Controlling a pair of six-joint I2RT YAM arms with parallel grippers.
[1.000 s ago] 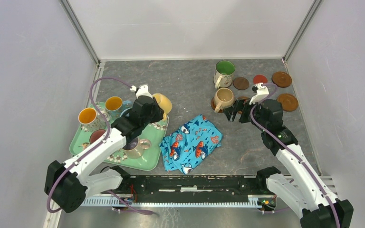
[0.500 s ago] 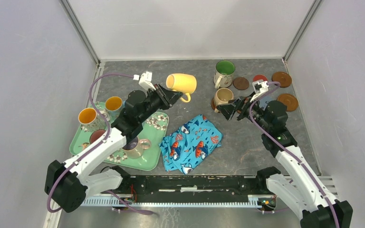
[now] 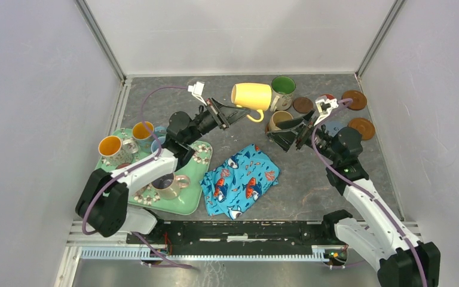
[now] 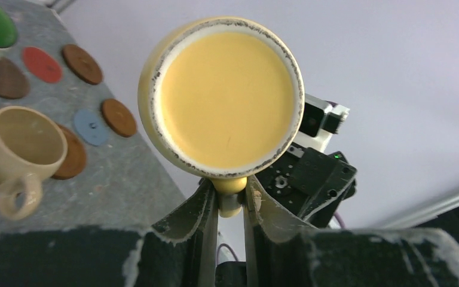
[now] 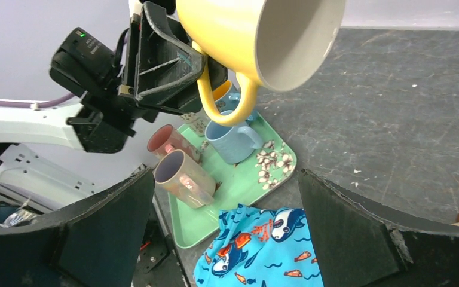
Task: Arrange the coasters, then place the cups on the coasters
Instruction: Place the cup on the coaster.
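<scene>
Left gripper (image 4: 230,197) pinched on the handle of the yellow mug (image 4: 227,98) — mug in the air, flat round end toward the lens. Lower left, beige mug (image 4: 18,146) with a brown coaster (image 4: 73,160) showing at its edge — red coaster (image 4: 42,64), blue-grey coaster (image 4: 90,127) and more brown ones lie loose nearby.

Top cam: fixed, high & behind both arm bases, looks down & fwd over whole table (image 3: 239,89). Far off, walls on 3 sides.

L wrist cam: just behind L gripper (image 4: 229,194), looks along it. V. close on yellow mug (image 4: 224,95) base. Faces R side of table: coasters (image 4: 83,63), beige cup (image 4: 21,143), R arm (image 4: 311,179) behind mug.

R wrist cam: behind R gripper (image 5: 226,173), low, faces L across table: tray (image 5: 239,191), cloth (image 5: 257,263), L arm (image 5: 30,128).

Wrist cams face each other. Yellow mug is in all 3 views, coasters in top & L wrist, tray & cloth in top & R wrist.
</scene>
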